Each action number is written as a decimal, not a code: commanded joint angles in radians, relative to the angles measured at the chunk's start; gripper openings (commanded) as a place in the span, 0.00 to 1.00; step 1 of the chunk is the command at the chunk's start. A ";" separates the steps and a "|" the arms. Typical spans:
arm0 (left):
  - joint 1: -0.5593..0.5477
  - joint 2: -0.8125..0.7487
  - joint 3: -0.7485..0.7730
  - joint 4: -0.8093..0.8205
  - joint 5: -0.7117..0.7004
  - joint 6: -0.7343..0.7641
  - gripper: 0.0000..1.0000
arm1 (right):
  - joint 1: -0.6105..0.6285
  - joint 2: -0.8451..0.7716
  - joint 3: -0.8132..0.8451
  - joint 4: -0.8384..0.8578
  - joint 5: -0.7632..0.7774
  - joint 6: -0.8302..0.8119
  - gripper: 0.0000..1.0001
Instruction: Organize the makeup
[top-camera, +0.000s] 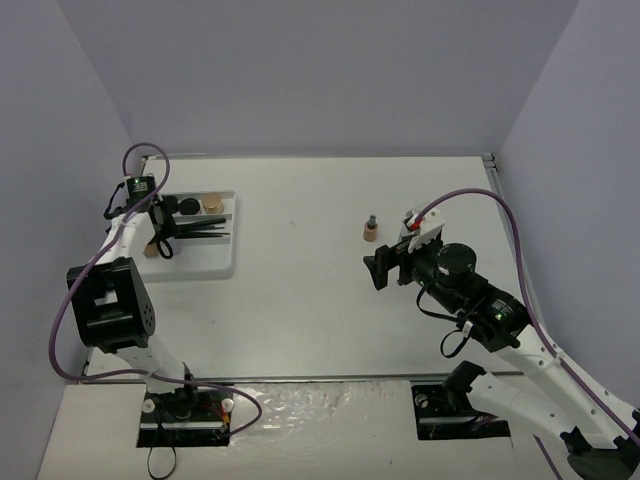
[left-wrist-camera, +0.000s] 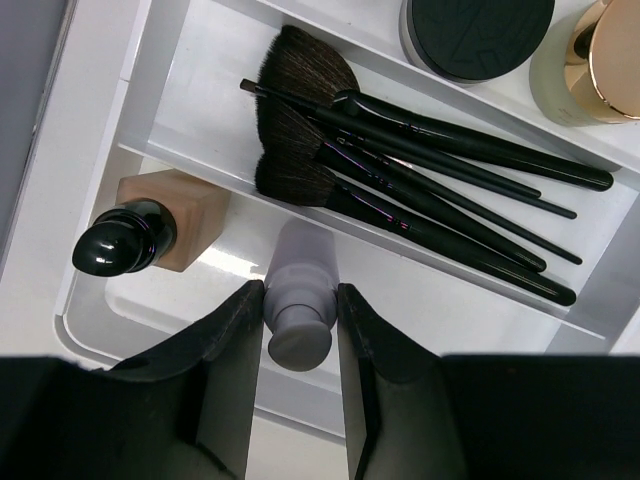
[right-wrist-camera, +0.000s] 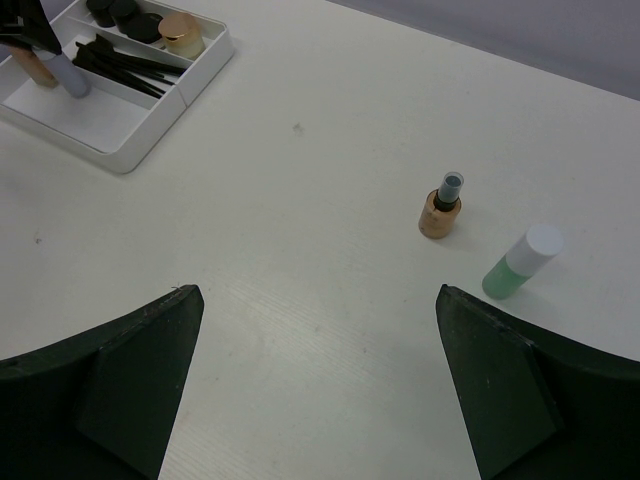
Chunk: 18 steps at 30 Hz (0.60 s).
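Note:
My left gripper (left-wrist-camera: 298, 292) is shut on a small grey bottle (left-wrist-camera: 300, 252), which stands upright in the near compartment of the white tray (left-wrist-camera: 150, 300). A beige bottle with a black cap (left-wrist-camera: 160, 232) stands beside it. Several black brushes (left-wrist-camera: 420, 190) fill the middle compartment. A black round pot (left-wrist-camera: 475, 35) and a gold-capped item (left-wrist-camera: 600, 60) sit in the far one. My right gripper (right-wrist-camera: 315, 295) is open and empty above the bare table. A small tan bottle (right-wrist-camera: 441, 208) and a green-white bottle (right-wrist-camera: 520, 262) stand ahead of it to the right.
The tray (top-camera: 215, 262) sits at the table's far left, with my left gripper (top-camera: 157, 222) over its left end. The tan bottle (top-camera: 370, 230) stands mid-table, just beyond my right gripper (top-camera: 385, 268). Walls enclose the table on the left, back and right.

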<state>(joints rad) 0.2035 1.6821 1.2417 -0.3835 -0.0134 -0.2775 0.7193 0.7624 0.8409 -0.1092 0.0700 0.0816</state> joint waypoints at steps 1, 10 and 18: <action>0.005 -0.004 0.064 0.027 0.010 -0.010 0.25 | -0.006 -0.008 0.001 0.082 0.008 0.004 1.00; 0.005 -0.039 0.088 0.003 0.009 -0.006 0.62 | -0.006 -0.003 0.015 0.080 0.010 0.004 1.00; -0.010 -0.116 0.150 -0.071 0.062 -0.008 0.70 | -0.006 0.003 0.017 0.082 0.013 0.010 1.00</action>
<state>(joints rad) 0.2032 1.6840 1.2997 -0.4311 0.0056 -0.2825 0.7193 0.7612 0.8391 -0.1089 0.0700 0.0818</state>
